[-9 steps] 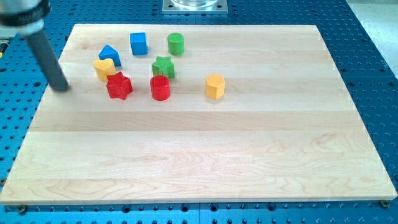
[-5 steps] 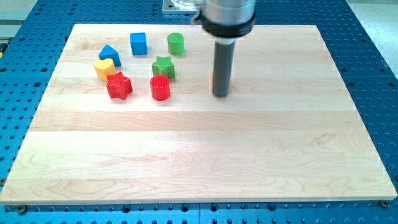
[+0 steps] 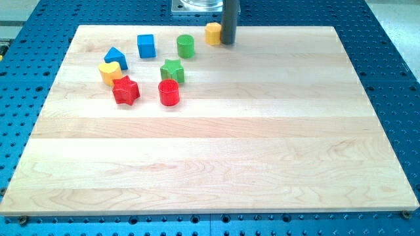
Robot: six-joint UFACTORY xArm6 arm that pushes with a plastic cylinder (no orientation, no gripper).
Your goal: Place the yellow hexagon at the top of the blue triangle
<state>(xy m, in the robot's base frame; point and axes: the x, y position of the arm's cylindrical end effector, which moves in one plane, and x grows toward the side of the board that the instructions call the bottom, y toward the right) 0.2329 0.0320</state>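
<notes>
The yellow hexagon [image 3: 212,33] sits near the board's top edge, right of the green cylinder [image 3: 186,46]. My tip [image 3: 228,42] stands right against the hexagon's right side. The blue triangle [image 3: 116,58] lies far to the left, in the upper-left cluster, just above a yellow block [image 3: 109,71].
A blue cube [image 3: 146,46] sits between the triangle and the green cylinder. A green star [image 3: 172,70], a red cylinder [image 3: 168,92] and a red star [image 3: 125,90] lie below them. The wooden board [image 3: 216,157] rests on a blue perforated table.
My tip swept from the board's left edge to the yellow hexagon, then pushed it up and slightly left to the board's top edge. The other blocks have not moved.
</notes>
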